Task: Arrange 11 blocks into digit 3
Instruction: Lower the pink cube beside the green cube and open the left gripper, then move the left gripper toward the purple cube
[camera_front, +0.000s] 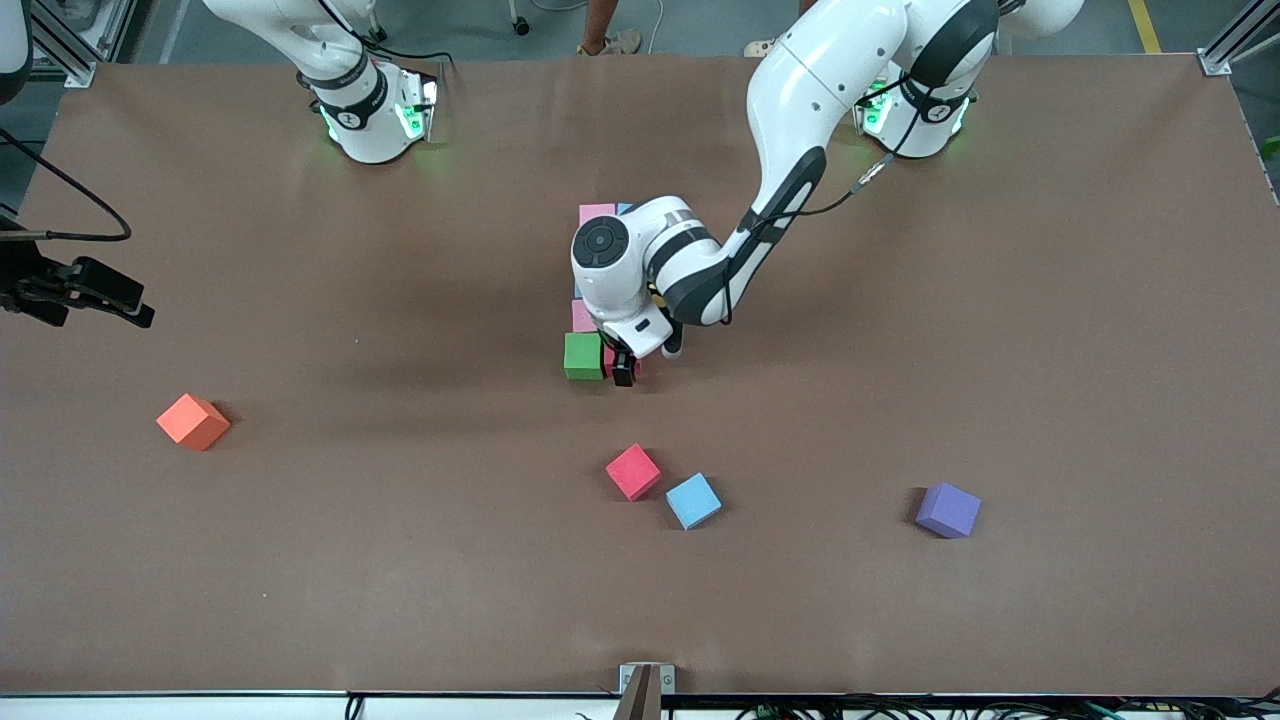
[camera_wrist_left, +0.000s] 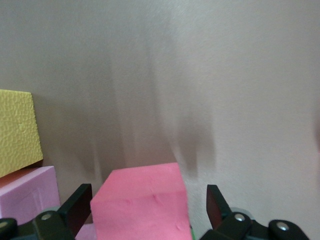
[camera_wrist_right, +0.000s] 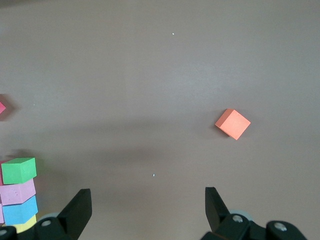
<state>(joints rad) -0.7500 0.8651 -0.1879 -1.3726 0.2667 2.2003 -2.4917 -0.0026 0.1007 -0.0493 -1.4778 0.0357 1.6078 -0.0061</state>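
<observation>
Our left gripper (camera_front: 622, 372) sits low w/ fingers spread either side of a pink block (camera_wrist_left: 142, 202), set beside the green block (camera_front: 583, 356) to extend the half-built 3's nearest row, while our right gripper (camera_wrist_right: 147, 212) waits, open, over bare table.

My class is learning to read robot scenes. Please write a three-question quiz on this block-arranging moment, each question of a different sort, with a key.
1. True or false: the left gripper has its fingers shut tight on the pink block.
2. Which loose cube lies closest to the right arm's end of the table? A) orange cube B) purple block C) light blue block
3. Fill in: in the front view, the left gripper is down beside the ____ block.

Key:
1. False; the fingers stand apart from the pink block's sides.
2. A
3. green
</observation>
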